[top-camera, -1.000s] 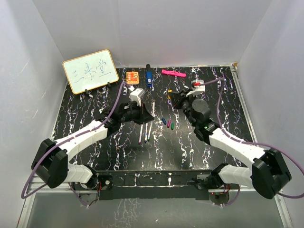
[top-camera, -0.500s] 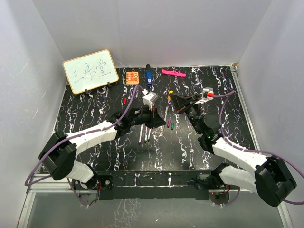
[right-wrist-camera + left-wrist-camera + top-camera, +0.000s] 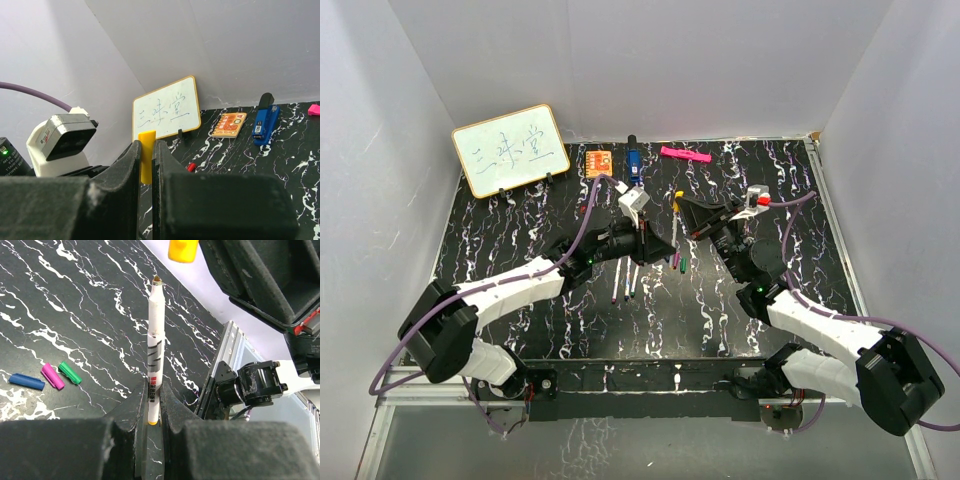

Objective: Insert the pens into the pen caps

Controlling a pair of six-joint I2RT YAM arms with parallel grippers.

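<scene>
My left gripper (image 3: 152, 390) is shut on a white pen (image 3: 155, 350) with a yellow end, held above the table with its tip pointing up at the yellow cap (image 3: 183, 250). My right gripper (image 3: 147, 147) is shut on that yellow cap (image 3: 147, 155), just beyond the pen tip with a small gap between them. In the top view the two grippers (image 3: 658, 245) (image 3: 686, 213) face each other over mid-table, with the yellow cap (image 3: 678, 197) between them. Blue (image 3: 25, 381), purple (image 3: 52, 376) and green (image 3: 70, 373) caps lie together on the table. A red cap (image 3: 190, 166) lies further left.
Three loose pens (image 3: 624, 283) lie on the black marbled table (image 3: 520, 220) under my left arm. At the back stand a whiteboard (image 3: 510, 150), an orange block (image 3: 599, 161), a blue object (image 3: 633, 163) and a pink marker (image 3: 684, 154).
Both grippers have risen from the table. My left gripper has carried the pen right towards the right gripper, which now holds the yellow cap up facing it.
</scene>
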